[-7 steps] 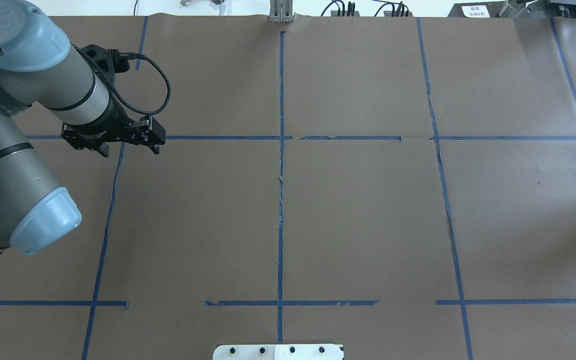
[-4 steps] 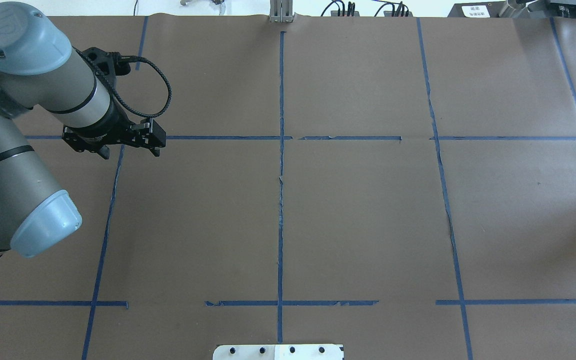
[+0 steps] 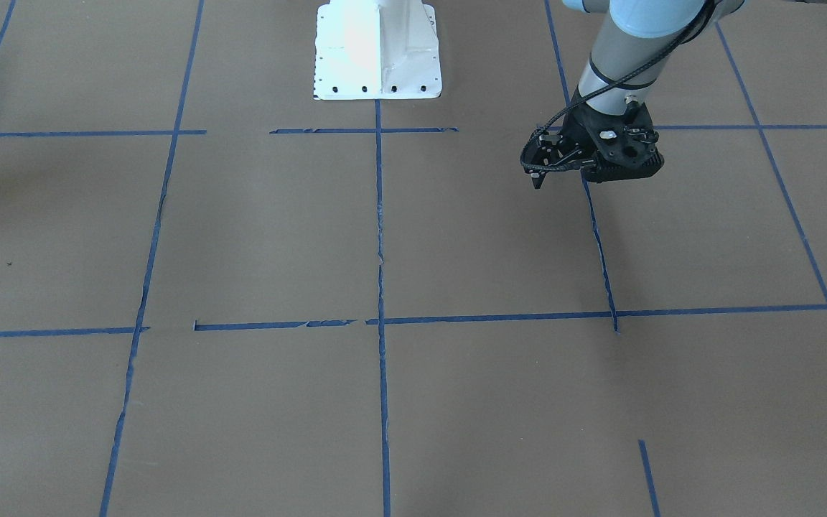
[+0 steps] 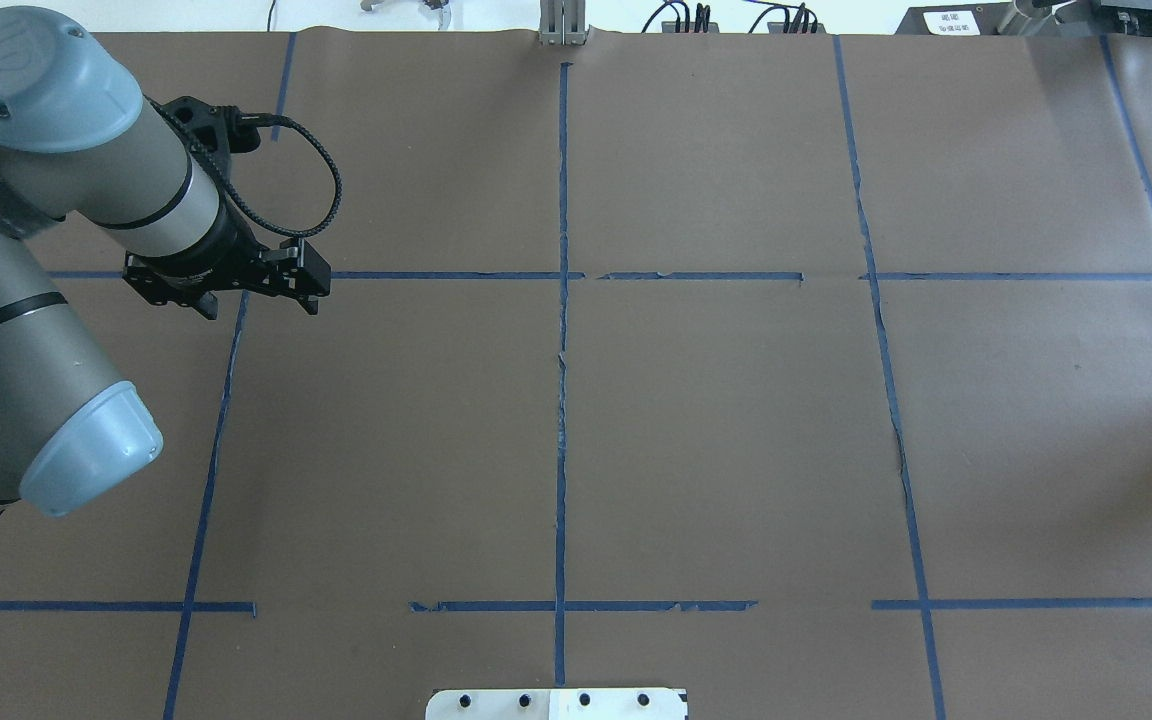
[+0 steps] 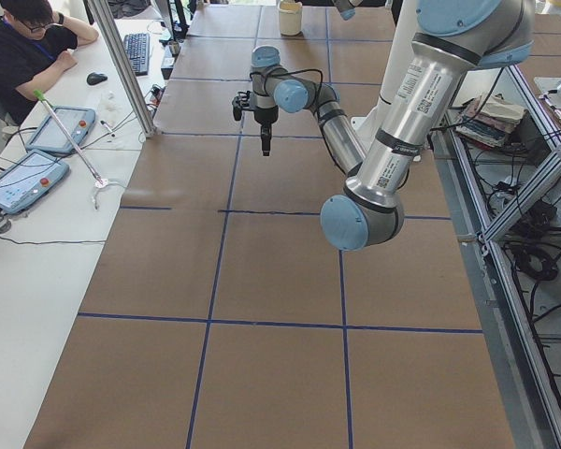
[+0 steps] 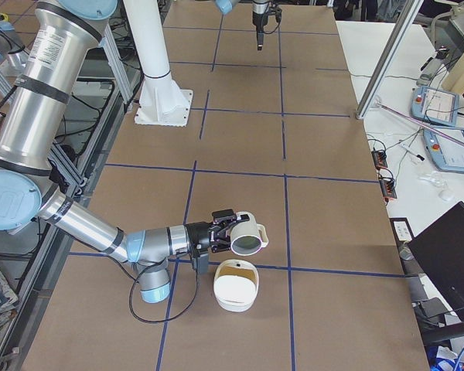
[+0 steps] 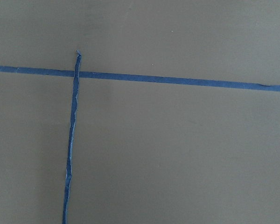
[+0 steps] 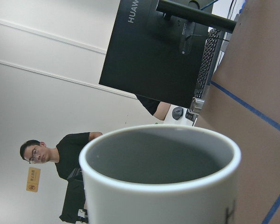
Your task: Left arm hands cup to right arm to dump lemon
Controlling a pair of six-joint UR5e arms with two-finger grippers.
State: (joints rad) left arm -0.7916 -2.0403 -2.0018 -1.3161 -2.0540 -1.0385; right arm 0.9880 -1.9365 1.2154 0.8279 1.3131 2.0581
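Change: in the overhead view the left arm (image 4: 56, 330) has barely shifted since a second ago. The left gripper (image 4: 258, 285) hangs over the same crossing of tape.
Left jaws: they hold nothing and point down at the table. They are spread wide open.
Right jaws: the right gripper (image 6: 224, 229) on the right arm (image 6: 100, 232) grips the cup, but it shows only from the side, so I cannot tell how far apart its jaws stand.
Cup: the cup (image 6: 246, 235) is right at the tip of the right jaws, off the table and tipped on its side. Its grey inside fills the lower part of the right wrist view.
Below the right jaws: a white tub (image 6: 236, 287) stands on the table, just under the cup.
Surface: brown paper (image 4: 736, 430) marked into squares by blue tape lines (image 4: 561, 400). The white base plate (image 3: 377, 57) is bolted at the robot's edge.
Room: a man in black (image 5: 23, 51) sits at a side desk with tablets (image 5: 19, 178). Beyond the cup stand a black monitor (image 8: 158, 51) and a man in glasses (image 8: 60, 158).
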